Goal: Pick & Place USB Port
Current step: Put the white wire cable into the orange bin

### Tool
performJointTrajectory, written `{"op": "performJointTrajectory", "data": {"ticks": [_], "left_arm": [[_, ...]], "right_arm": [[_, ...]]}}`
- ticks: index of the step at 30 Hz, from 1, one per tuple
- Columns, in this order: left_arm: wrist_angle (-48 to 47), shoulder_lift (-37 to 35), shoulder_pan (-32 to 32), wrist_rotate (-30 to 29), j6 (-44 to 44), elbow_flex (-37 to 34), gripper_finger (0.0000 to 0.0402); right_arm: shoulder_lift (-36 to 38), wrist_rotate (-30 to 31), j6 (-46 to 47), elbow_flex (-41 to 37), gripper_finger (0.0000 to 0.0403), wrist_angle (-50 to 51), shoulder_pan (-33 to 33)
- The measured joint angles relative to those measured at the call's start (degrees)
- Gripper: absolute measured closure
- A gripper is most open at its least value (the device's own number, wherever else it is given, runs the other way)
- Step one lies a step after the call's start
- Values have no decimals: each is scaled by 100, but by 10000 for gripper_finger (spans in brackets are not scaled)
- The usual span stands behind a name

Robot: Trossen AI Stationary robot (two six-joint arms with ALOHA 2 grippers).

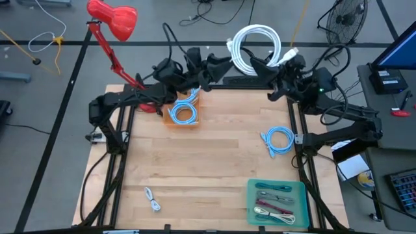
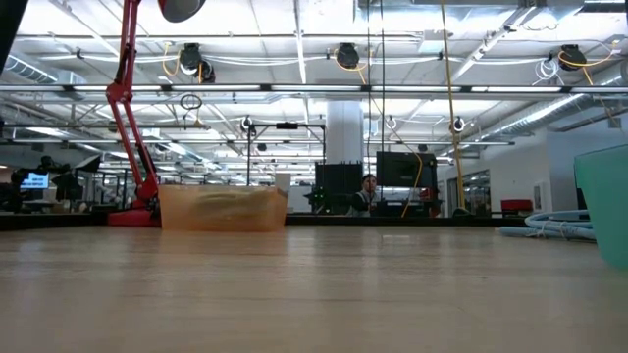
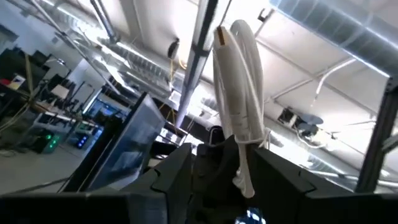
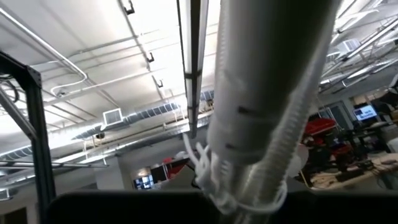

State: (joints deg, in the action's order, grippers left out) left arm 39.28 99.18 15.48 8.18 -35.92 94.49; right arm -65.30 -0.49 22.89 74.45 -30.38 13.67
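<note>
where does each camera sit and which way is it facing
high view: above the table, looking straight down; both arms meet at the far edge, right hand shut on the white cable coil.
low view: at table-top height, looking level toward the orange bin; no arm shows.
left wrist view: on the left arm, tilted up at the ceiling; the left hand is by the coil.
right wrist view: on the right arm, also tilted up, coil filling it.
Shared: the coil shows in the high view and both wrist views.
</note>
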Motion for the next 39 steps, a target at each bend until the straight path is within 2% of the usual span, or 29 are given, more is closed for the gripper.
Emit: {"op": "performJointTrajectory", "data": {"ticks": [4, 13, 16, 20, 22, 25, 30, 35, 39], "left_arm": [[-319, 0, -3, 265, 85, 244, 223], [-958, -55, -129, 384, 147, 278, 198], [-1583, -159, -255, -164, 413, 276, 201], [-2531, -489, -504, -1833, 936, 276, 214], [-2695, -554, -582, -2291, 994, 285, 218], [-3011, -562, -602, -2457, 431, 280, 219], [-3862, -562, -566, -2511, -760, 278, 217], [-4351, -553, -609, -2656, -1282, 269, 186], [-4180, -553, -592, -2805, -1399, 265, 157]], "right_arm": [[7, -46, -8, 5, 383, -4, -2], [132, -96, -194, -6, 383, 56, -2], [191, 76, -477, -10, 383, 314, -2], [237, 272, -1144, -12, 383, 754, -53], [230, 374, -1508, -12, 383, 906, -113], [192, 506, -2098, -12, 383, 1040, -208], [145, 1137, -3522, -12, 383, 1501, -465], [-33, 2179, -5201, -12, 384, 1942, -916], [-269, 2474, -5518, -10, 384, 1840, -1056]]}}
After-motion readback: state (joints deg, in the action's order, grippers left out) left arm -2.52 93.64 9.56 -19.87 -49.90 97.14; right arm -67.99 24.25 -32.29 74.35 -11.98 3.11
